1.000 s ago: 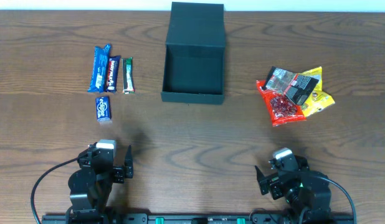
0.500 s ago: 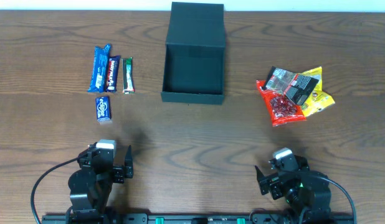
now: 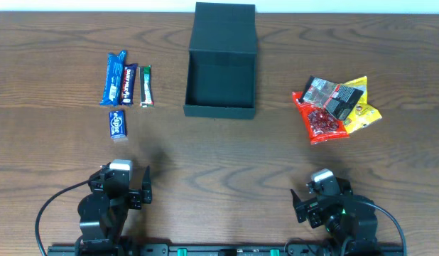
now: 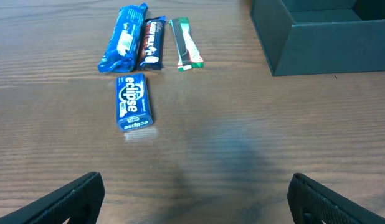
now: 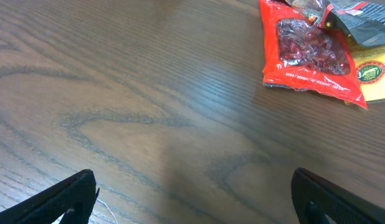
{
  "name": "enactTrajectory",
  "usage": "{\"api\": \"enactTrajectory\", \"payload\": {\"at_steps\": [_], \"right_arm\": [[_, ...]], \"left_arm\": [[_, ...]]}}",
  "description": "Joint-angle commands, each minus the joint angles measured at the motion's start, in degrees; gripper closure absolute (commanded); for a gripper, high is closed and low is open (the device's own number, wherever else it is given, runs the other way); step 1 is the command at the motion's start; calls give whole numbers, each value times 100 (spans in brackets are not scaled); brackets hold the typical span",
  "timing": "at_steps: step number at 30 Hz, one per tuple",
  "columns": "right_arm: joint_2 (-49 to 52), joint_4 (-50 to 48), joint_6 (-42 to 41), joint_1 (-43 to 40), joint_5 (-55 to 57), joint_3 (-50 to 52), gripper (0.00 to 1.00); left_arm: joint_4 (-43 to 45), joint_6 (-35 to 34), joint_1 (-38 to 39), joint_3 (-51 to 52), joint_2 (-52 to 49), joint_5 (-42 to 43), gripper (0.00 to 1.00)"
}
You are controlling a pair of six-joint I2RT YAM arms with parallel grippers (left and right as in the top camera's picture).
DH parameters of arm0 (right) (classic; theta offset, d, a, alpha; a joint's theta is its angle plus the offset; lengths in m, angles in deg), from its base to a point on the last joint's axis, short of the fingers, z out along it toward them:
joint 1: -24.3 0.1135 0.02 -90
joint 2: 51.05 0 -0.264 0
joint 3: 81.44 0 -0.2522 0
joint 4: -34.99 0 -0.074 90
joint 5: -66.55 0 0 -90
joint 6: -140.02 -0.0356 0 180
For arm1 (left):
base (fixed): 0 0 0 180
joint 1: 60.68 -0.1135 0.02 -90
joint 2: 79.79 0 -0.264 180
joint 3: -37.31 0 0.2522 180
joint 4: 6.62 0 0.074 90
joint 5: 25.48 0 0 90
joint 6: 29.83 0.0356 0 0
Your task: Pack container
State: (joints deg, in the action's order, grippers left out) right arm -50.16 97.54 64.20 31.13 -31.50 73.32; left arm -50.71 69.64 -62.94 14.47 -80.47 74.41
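Evidently, the gum packet [image 4: 133,102] left of the container [image 3: 219,110] is faced lengthwise by the nearer, wide-spread, empty left gripper [image 4: 195,193].

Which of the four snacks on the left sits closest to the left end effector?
The small blue Eclipse pack; it lies alone on the near side of the row of three longer bars.

Left gripper [image 4: 195,198] wide open — right gripper [image 5: 194,198] too
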Motion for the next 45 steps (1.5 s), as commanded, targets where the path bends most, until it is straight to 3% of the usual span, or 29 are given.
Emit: {"api": "enactTrajectory", "payload": {"at_steps": [1,13,20,22,24,26,29,32,36,42,45], "right_arm": [[-57,4,68,-74,-31,44,1],[-57,-223,66,-74,2,46,1],[-57,-1681,-256,-74,-1803,46,1],[-57,-2044,-896,-74,-2116,46,1],[-57,-2385,-2061,-74,-2243,46,1],[-57,-2546,-4094,-74,-2247,46,1],[-57,-2186,-6476,-74,-2267,46,1],[-57,-1945,-7361,-76,-2181,46,1],[-57,-1967,-7438,-76,-2149,46,1],[48,-2234,-6741,-74,-2100,7,1],[557,-2404,-6463,-74,-2017,-232,1]], "left_arm": [[17,83,-35,76,44,-22,5],[17,83,-35,76,44,-22,5],[17,83,-35,76,44,-22,5],[17,83,-35,79,44,-22,5],[17,83,-35,79,44,-22,5],[17,83,-35,79,44,-22,5],[17,83,-35,76,44,-22,5],[17,83,-35,79,44,-22,5],[17,83,-35,79,44,-22,4],[17,83,-35,79,44,-22,5],[17,83,-35,76,44,-22,5]]}}
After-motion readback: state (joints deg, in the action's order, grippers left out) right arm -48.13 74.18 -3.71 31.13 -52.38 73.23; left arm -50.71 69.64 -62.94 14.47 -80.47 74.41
